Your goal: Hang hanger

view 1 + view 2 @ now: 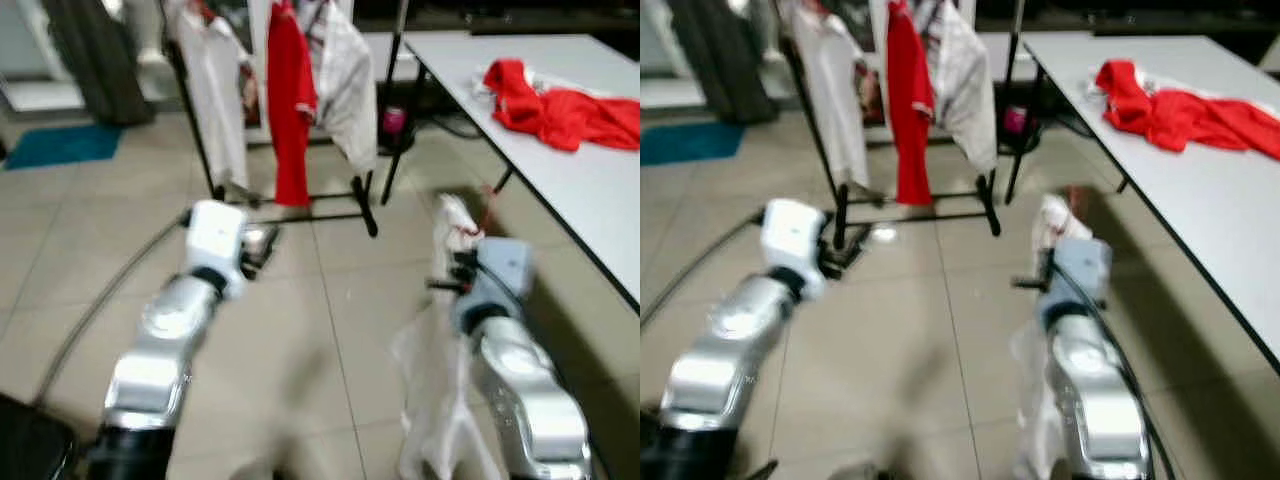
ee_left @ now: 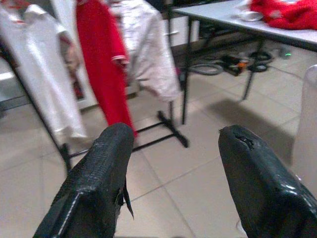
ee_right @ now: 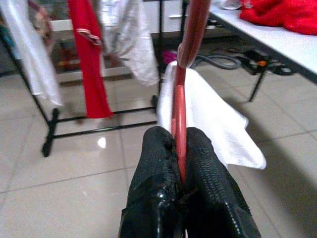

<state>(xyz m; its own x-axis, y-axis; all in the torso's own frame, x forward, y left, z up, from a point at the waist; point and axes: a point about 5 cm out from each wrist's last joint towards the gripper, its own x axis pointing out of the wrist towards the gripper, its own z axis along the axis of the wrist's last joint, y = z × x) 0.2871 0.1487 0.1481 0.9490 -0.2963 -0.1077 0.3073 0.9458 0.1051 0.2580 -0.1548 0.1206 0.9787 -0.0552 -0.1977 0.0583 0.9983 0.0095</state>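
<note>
1. The black clothes rack [image 1: 300,210] stands on the tiled floor [image 1: 330,330] ahead of the robot. Hanging on it, side by side, are a white shirt [image 1: 215,90], a red shirt [image 1: 290,110] and a white-grey garment [image 1: 345,85].
2. A red cloth [image 1: 560,105] lies heaped on the white table [image 1: 600,200] to the robot's right.
3. The right gripper [image 3: 179,163] has its two black fingers pressed together on the red hanger [image 3: 185,64], which rises upright from between the pads. A white garment [image 3: 213,124] drapes from the hanger, just past the fingertips, and trails down beside the right arm.
4. The left gripper [image 2: 173,148] has its fingers spread wide apart with nothing between them, held out over the floor toward the rack.
5. Bare tiled floor lies between both grippers and the rack's base. The table's edge and black legs run close along the right arm's outer side.
</note>
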